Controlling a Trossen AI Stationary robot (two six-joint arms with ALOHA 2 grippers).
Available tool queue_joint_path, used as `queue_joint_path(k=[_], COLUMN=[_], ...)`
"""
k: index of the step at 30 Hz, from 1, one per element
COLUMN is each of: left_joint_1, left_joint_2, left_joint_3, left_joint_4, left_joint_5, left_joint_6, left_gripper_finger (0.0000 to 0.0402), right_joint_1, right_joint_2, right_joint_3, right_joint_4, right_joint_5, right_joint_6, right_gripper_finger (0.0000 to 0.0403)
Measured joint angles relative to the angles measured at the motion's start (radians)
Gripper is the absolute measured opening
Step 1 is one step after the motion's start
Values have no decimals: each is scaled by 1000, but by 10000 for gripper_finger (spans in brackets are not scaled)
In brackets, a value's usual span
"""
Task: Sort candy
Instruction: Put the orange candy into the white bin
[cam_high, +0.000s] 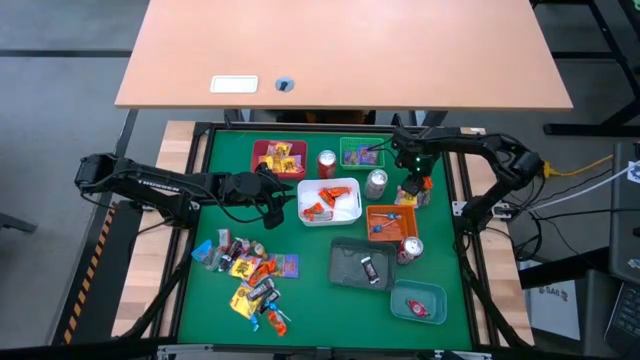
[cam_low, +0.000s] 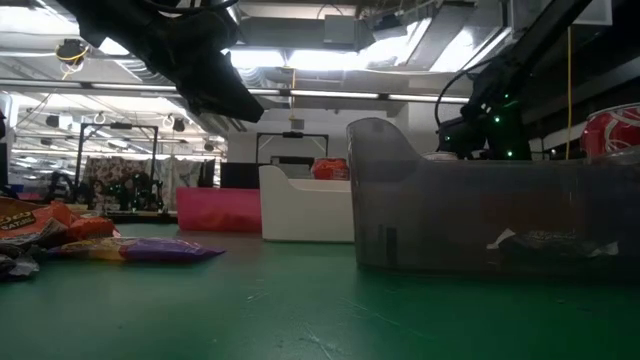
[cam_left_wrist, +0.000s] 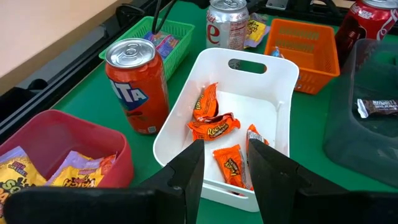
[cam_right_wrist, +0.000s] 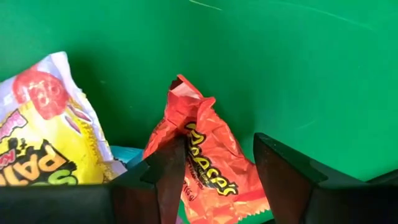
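Green table mat (cam_high: 310, 300), wood strips along both side edges. Trays directly on it: red (cam_high: 262, 152) and green (cam_high: 352, 143) at 12 o'clock, white (cam_high: 340, 214) centre, orange (cam_high: 385, 209) at 3, grey (cam_high: 345, 262) and teal (cam_high: 400, 302) toward 5. Soda cans (cam_high: 327, 164) stand between trays. Loose candy pile (cam_high: 250, 275) at 7; few wrapped pieces (cam_high: 412, 192) at 3.

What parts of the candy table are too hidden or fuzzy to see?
- High view: wrappers in the loose candy pile are too small to read.
- Low view: the grey tray blocks everything behind it; its contents show only dimly through the wall.
- Left wrist view: the red tray is cut off by the edge.
- Right wrist view: the orange Reese's wrapper is partly hidden by the right gripper, and the yellow packet is cut off.
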Motion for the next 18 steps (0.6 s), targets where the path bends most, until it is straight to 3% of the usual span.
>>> queue_joint_path(k=[18], left_joint_1=[0], left_joint_2=[0], left_joint_3=[0], left_joint_4=[0], left_joint_5=[0], left_joint_6=[0], left_gripper_finger=[114], right_joint_1=[0], right_joint_2=[1], right_joint_3=[-2], right_joint_4=[-4], right_joint_5=[-19], right_joint_6=[-1], right_gripper_finger=[68])
